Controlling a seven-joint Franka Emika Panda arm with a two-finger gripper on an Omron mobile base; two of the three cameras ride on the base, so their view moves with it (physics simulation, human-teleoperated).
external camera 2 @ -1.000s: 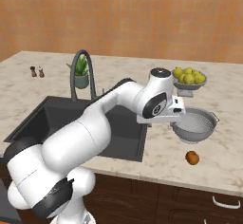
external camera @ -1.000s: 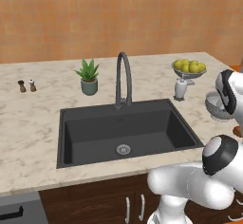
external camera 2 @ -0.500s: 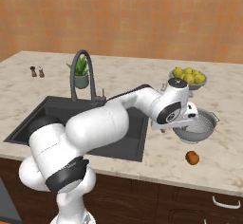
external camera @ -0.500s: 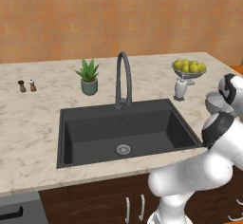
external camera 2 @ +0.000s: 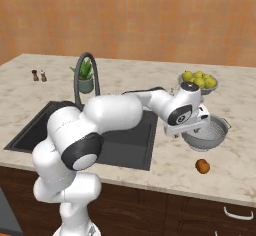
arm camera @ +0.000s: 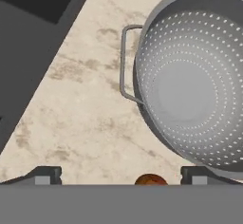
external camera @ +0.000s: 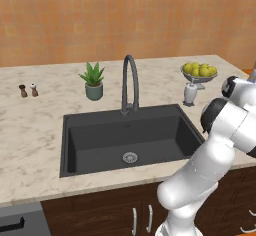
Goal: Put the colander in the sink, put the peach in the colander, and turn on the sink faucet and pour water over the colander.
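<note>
Over the last second the arm has moved only slightly, still reaching across the sink point(external camera 2: 130, 142); the gripper point(arm camera: 121, 173) now hangs just beside the colander point(external camera 2: 206, 135), where a second ago it was short of it and nearer the basin. Reading: this is the approach to the first pick, nothing yet grasped, nothing yet in the sink. Fingers point(arm camera: 45, 174) stand spread wide, with the peach between the tips. From the hand camera the colander point(arm camera: 192, 76) lies ahead and off to one side of the tool, its rim the nearest part, its loop handle turned toward the sink corner; one fingertip sits just under the bowl's rim. The peach point(arm camera: 149, 179) sits just at the tips, between them, close beside the colander; from the right base camera the peach point(external camera 2: 202, 166) lies on the counter nearer the front edge than the bowl. Room: open marble between handle and sink edge, enough, I judge, to descend on the handle or near rim. Risks: peach is close enough to be nudged toward the counter front; fruit bowl point(external camera 2: 199, 81) stands beyond the colander, well apart. Faucet point(external camera: 129, 82) rises behind the basin, on the return path's far side.
</note>
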